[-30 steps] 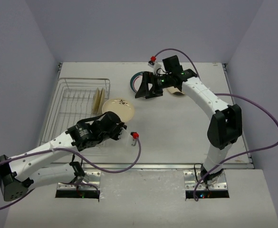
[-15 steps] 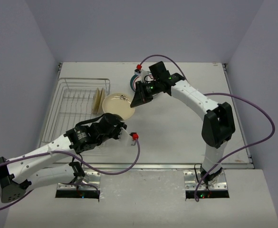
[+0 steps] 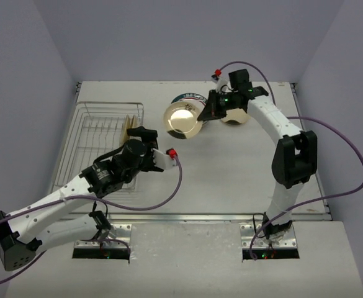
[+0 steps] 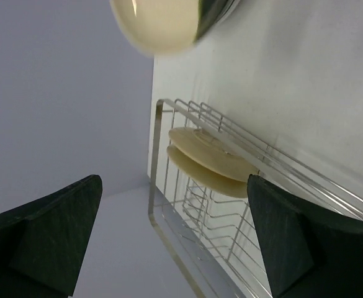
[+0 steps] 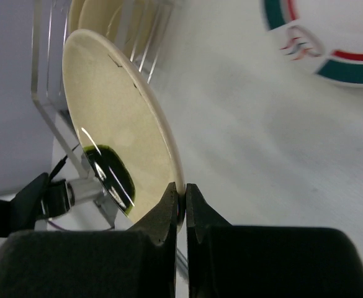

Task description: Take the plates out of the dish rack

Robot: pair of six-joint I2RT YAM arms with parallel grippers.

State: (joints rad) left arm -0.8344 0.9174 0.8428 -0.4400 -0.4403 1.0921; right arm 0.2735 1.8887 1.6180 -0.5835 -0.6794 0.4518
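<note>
My right gripper (image 3: 204, 112) (image 5: 182, 208) is shut on the rim of a cream plate (image 3: 182, 120) (image 5: 119, 124), which it holds tilted in the air above the table; the same plate (image 4: 162, 22) shows at the top of the left wrist view. My left gripper (image 3: 143, 139) (image 4: 175, 242) stands open and empty beside the dish rack (image 3: 94, 143) (image 4: 187, 211). It points at two cream plates (image 3: 130, 128) (image 4: 212, 161) standing on edge in the rack. A teal-rimmed plate (image 3: 184, 99) (image 5: 330, 37) lies flat on the table, partly behind the held plate.
Another tan plate (image 3: 234, 118) lies on the table under my right arm. The rack fills the left side of the table, against the left wall. The left arm's cable (image 3: 175, 186) loops over the table's front.
The left gripper opened and let go of the cream plate. The right gripper shut on its rim and carried it to the back right. The left gripper swung towards the rack.
</note>
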